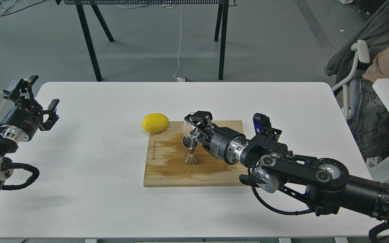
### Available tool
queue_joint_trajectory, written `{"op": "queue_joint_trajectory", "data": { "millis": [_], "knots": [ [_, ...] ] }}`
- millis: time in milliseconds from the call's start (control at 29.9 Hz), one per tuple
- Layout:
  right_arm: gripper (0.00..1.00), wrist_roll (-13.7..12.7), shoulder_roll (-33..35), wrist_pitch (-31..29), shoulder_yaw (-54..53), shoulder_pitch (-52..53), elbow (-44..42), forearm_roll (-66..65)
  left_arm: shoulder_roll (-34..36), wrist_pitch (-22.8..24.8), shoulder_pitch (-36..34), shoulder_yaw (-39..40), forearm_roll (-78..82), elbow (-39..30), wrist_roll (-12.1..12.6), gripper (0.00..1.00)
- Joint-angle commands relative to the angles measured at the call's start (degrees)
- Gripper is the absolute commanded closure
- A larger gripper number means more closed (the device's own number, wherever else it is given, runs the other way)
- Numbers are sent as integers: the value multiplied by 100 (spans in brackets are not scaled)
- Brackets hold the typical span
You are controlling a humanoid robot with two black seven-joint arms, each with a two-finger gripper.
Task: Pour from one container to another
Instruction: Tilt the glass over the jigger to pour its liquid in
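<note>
Glass cup [188, 127] half-hidden among right fingers [199, 118], tilted over jigger [190, 150]

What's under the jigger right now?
The jigger stands upright on the wooden cutting board, which shows dark wet patches around it. The board lies on the white table. The spot under the jigger's base is covered.

— Did you spot any writing from where you stood?

— Two bits. The wooden board [167, 168] carried a short dark line of letters along its left edge, turned sideways.

— Could you read it?

— No, the letters were too small and blurred to make out.

— Anything on the left gripper [34, 98]?

— A faint pale mark sat on its black body, but that was unreadable too.
</note>
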State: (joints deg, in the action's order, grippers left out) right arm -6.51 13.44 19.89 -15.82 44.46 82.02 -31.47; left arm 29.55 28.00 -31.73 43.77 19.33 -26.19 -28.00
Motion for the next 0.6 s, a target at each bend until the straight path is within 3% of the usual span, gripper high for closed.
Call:
{"op": "queue_joint_trajectory", "data": {
  "millis": [0, 568],
  "knots": [
    [54, 0, 1, -3, 26, 28, -2, -61, 16, 0, 0, 0, 0, 0, 0, 1],
    [54, 9, 45, -3, 307, 203, -81, -290, 16, 0, 0, 0, 0, 0, 0, 1]
  ]
}}
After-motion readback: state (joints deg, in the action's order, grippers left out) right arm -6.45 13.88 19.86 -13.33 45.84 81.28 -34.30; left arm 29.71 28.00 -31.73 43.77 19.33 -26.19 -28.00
